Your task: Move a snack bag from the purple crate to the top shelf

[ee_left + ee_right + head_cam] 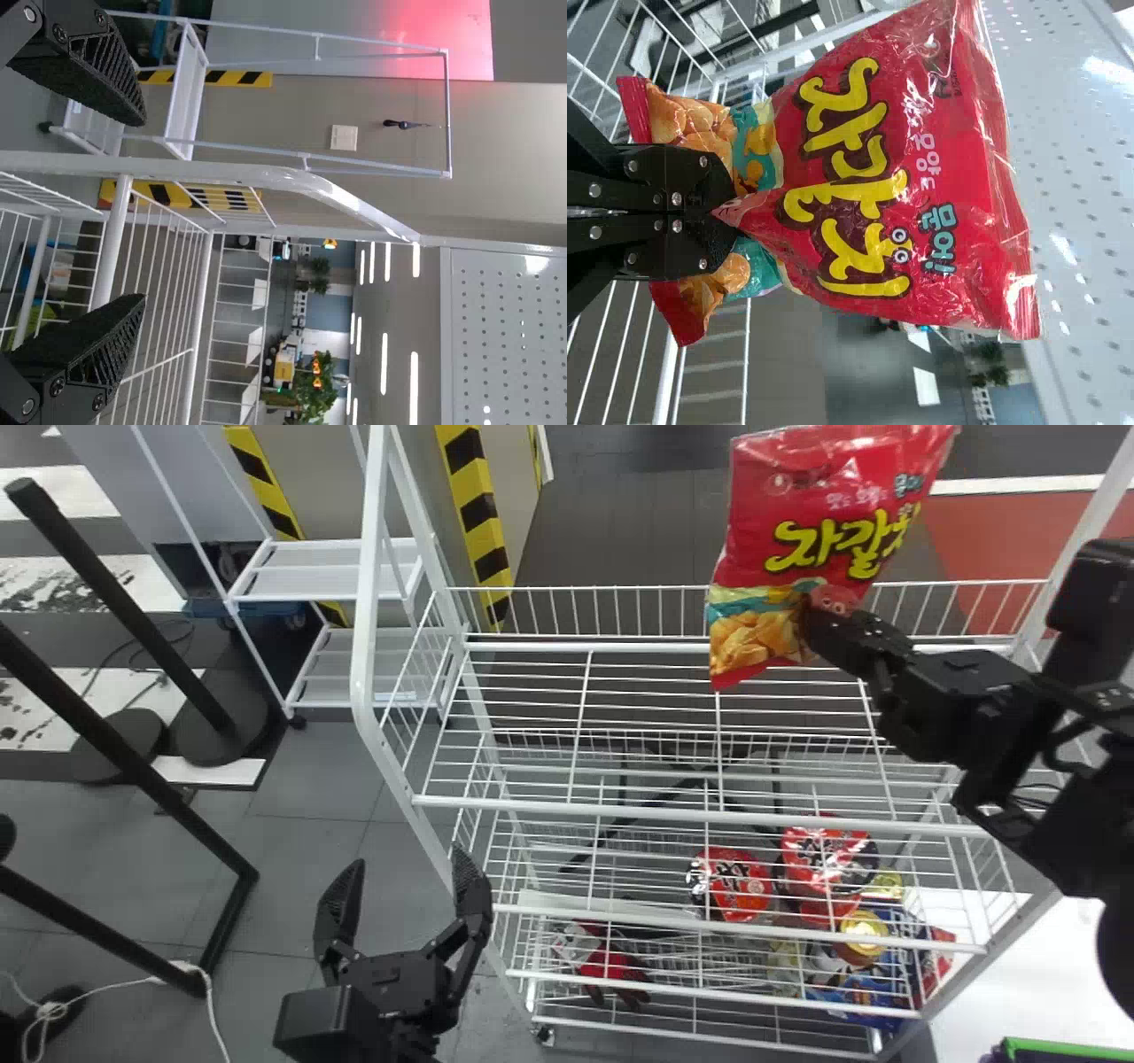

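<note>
Head view, edge crops:
Glossy red snack bag (797, 505) clipped at top; green-rimmed purple crate (1063, 1048) mostly cut off, bottom right.

The rack (364, 629) stands right of the poles (115, 745), with a cart (310, 596) behind it to the left. Below the top shelf (620, 812), two tubs (742, 890) sit near each other, toward the right.

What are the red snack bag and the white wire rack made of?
The snack bag looks like glossy plastic film, perhaps foil-lined: it creases and catches highlights. The rack seems metal wire and tubing, coated smooth white, judging by its slim bars and shine.
</note>
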Robot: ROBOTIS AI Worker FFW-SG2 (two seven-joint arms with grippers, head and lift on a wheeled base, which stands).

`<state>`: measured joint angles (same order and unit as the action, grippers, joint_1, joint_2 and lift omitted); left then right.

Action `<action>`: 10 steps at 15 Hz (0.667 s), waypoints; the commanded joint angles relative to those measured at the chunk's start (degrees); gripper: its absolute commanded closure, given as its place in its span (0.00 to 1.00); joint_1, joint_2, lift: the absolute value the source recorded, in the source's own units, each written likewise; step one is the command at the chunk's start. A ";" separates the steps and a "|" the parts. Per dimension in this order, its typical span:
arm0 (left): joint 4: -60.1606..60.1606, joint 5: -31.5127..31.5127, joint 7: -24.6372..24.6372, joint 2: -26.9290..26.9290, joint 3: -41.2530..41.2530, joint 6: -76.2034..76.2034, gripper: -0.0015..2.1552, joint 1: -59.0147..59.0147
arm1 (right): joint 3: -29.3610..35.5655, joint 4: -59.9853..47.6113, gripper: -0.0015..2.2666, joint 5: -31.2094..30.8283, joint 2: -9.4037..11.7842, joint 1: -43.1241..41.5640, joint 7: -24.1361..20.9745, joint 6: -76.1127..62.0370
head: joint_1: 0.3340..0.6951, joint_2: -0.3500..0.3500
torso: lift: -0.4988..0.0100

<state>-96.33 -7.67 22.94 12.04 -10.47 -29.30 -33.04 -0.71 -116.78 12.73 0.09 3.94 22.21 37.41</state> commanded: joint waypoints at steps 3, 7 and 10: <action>0.27 0.02 0.00 0.00 0.10 -1.32 0.05 -0.27 | -3.86 10.16 0.87 1.95 -0.14 -6.14 -0.94 -3.53 | 1.00 0.80 | 0.98; 0.27 0.11 0.00 0.00 0.19 -2.02 0.05 -0.35 | -7.11 21.50 0.85 3.00 -0.14 -10.88 -3.58 -13.19 | 1.00 0.84 | 0.98; 0.27 0.11 0.00 0.00 0.19 -2.55 0.05 -0.35 | -11.06 29.68 0.84 3.36 -0.14 -14.14 -5.60 -21.10 | 1.00 0.85 | 0.98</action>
<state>-96.05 -7.55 22.94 12.04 -10.26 -31.55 -33.40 -10.16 -90.57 15.89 0.09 -8.88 16.76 19.62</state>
